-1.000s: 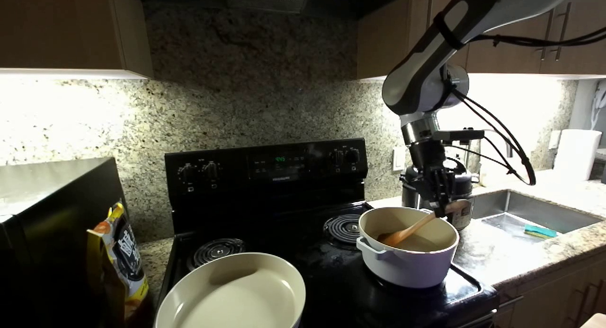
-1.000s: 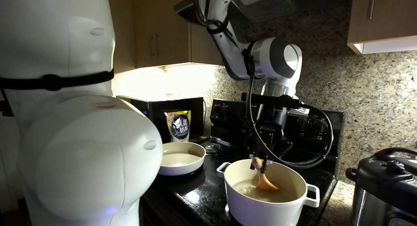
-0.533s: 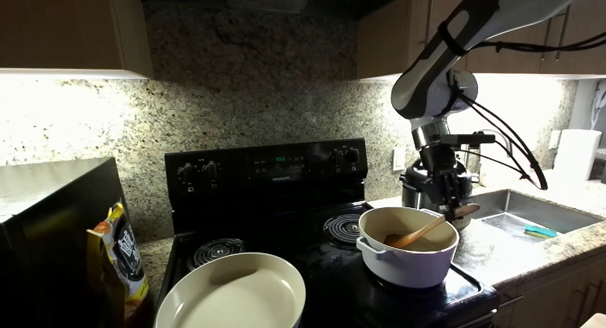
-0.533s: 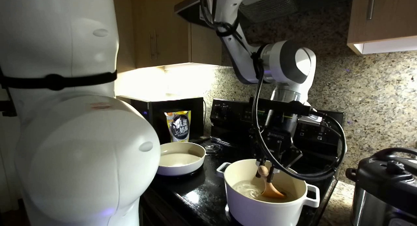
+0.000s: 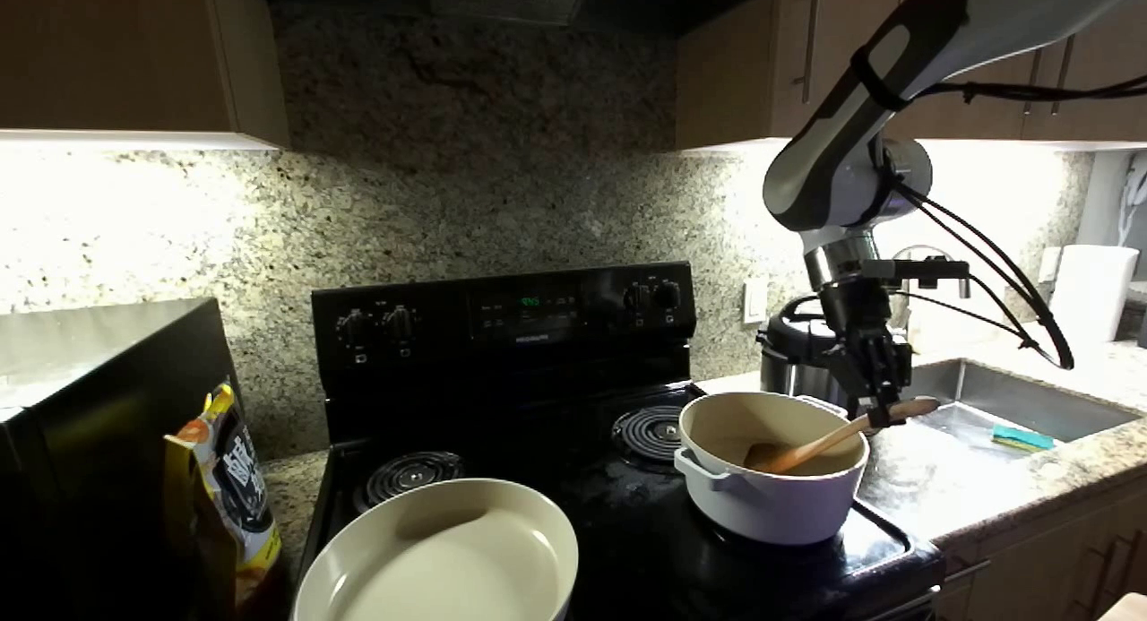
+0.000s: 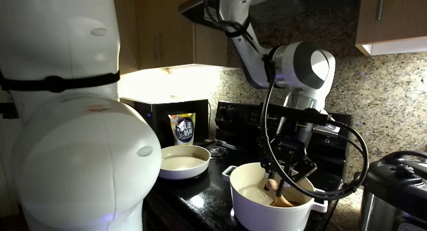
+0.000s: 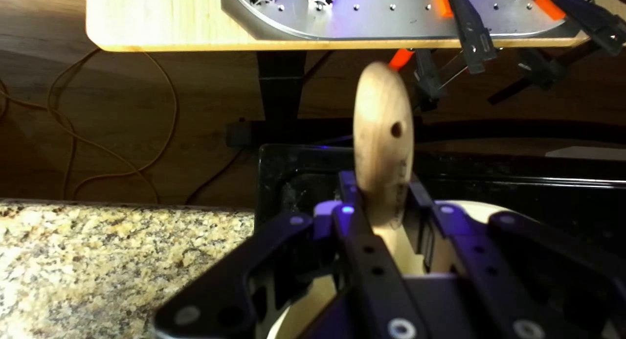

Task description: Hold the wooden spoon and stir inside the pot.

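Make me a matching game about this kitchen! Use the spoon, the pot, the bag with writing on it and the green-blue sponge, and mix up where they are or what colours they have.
Things:
1. wooden spoon
2. pot
3. bag
4. sponge

Places and colours:
A. lying in the sink
B. yellow at the top and bottom, with writing in between
C. held by the gripper
D. white outside, sitting on the stove

Right pairs: 1-C, 2-D, 3-B, 4-A
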Robot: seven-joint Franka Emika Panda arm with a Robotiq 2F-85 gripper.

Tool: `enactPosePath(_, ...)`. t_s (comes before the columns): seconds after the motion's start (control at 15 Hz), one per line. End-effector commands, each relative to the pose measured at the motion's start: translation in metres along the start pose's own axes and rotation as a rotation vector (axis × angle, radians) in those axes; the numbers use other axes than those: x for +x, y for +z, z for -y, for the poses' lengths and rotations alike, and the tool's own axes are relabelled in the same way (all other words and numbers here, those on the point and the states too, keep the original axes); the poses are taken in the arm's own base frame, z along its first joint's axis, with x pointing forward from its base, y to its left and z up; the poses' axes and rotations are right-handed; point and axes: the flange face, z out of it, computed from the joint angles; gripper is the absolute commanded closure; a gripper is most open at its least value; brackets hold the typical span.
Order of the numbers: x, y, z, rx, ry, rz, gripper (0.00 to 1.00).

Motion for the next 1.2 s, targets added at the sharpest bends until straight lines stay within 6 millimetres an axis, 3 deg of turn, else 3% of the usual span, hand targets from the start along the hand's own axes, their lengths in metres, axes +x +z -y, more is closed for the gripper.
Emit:
enactPosePath(0.0, -0.012, 0.001, 0.016, -0.026, -0.097, 0.015, 0.92)
enactPosePath(0.33, -0.001, -0.007, 0.046, -0.050, -0.216, 0.024, 0.92)
enactPosePath(0.53, 0.008, -0.016, 0.055, -0.053, -0.242, 0.003, 0.92)
enactPosePath(0.87, 0.008, -0.033, 0.037, -0.018, -0.204, -0.041, 0.92)
enactPosePath(1.13, 0.003, -0.024, 0.019, -0.014, -0.169, -0.002, 0.92)
